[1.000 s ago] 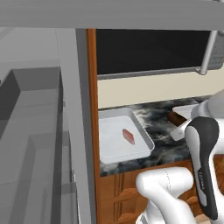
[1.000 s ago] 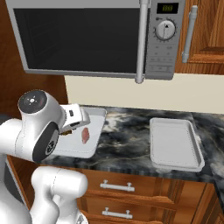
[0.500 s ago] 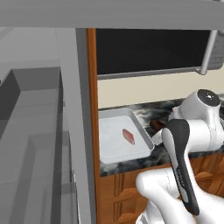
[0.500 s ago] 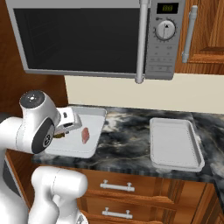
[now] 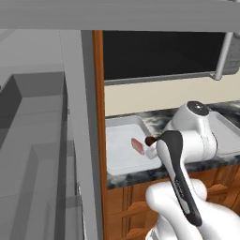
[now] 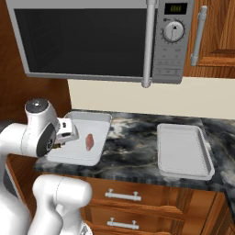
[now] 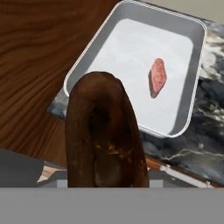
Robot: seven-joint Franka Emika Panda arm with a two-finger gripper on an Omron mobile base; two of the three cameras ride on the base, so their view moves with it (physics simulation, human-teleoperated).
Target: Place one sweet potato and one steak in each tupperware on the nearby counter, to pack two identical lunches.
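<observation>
Hand view: a dark brown oval sweet potato (image 7: 105,135) is seen clamped in the two-finger gripper (image 7: 107,175), whose jaws are closed on it so that the fingertips are hidden behind the lump. Ahead of the gripper and slightly to its right, a shallow white-grey rectangular tupperware tray (image 7: 188,78) lies on the black-and-grey marbled stone counter (image 7: 210,127), with a flat pale pink-red steak slab (image 7: 157,78) resting inside it, apart from the walls. The tray's near rim is judged to be just ahead of the held potato, so the gripper is not yet over the tray floor; brown wood is seen to its left.

From the left base view, the dark tip of the potato (image 5: 150,140) is seen just beside the steak (image 5: 138,146), at the tray's (image 5: 117,161) right rim. In the right base view, the gripper (image 6: 58,146) is set at the left edge of the same tray (image 6: 98,119), and a second, matching tray (image 6: 183,170) lies well apart to the gripper's right.

A release from here is judged risky: the potato could strike the rim and roll off the counter edge, because it is rounded and the tray edge is close. A low approach could also nudge the tray or the steak.
</observation>
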